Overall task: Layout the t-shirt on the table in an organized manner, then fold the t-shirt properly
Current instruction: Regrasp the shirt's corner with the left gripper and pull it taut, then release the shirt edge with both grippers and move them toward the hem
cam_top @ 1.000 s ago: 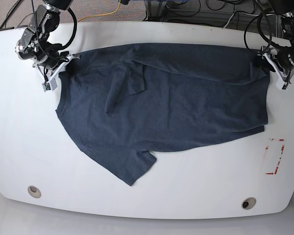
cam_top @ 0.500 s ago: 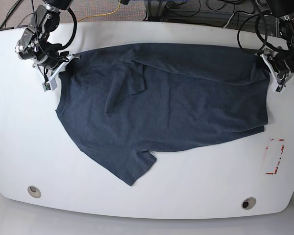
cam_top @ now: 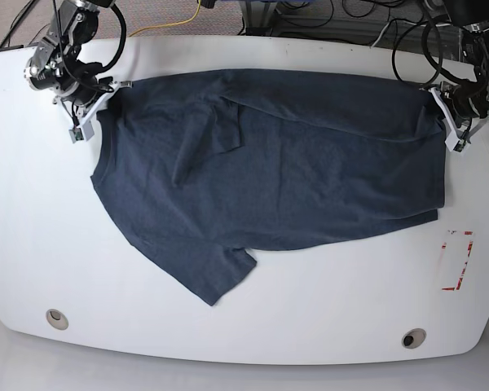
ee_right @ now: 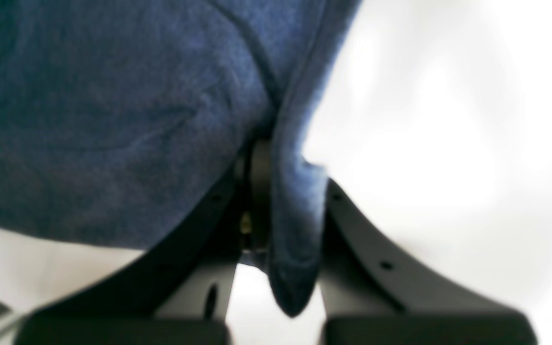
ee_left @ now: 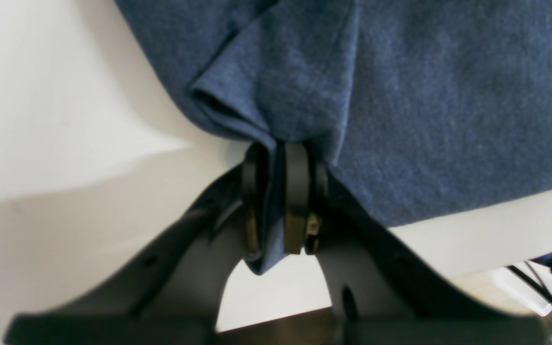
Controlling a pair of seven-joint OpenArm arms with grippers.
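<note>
The dark slate-blue t-shirt (cam_top: pixel 269 171) lies spread across the white table (cam_top: pixel 310 326), plain side up, no lettering showing. One sleeve (cam_top: pixel 216 277) points toward the front edge; a fold of cloth (cam_top: pixel 208 134) lies bunched on the upper left part. My left gripper (cam_top: pixel 447 106) is shut on the t-shirt's far right corner; the cloth (ee_left: pixel 266 201) is pinched between the fingers (ee_left: pixel 296 191). My right gripper (cam_top: pixel 98 96) is shut on the far left corner, with cloth (ee_right: pixel 295 230) hanging between its fingers (ee_right: pixel 259 191).
A red-taped rectangle (cam_top: pixel 457 261) sits right of the shirt's lower right corner. Two grey grommets (cam_top: pixel 57 317) (cam_top: pixel 412 338) lie near the front edge. Cables (cam_top: pixel 310 16) run behind the table's far edge.
My right gripper has drawn its corner of the t-shirt toward the far edge, and the whole shirt has slid a little that way. The grips have stayed shut.
</note>
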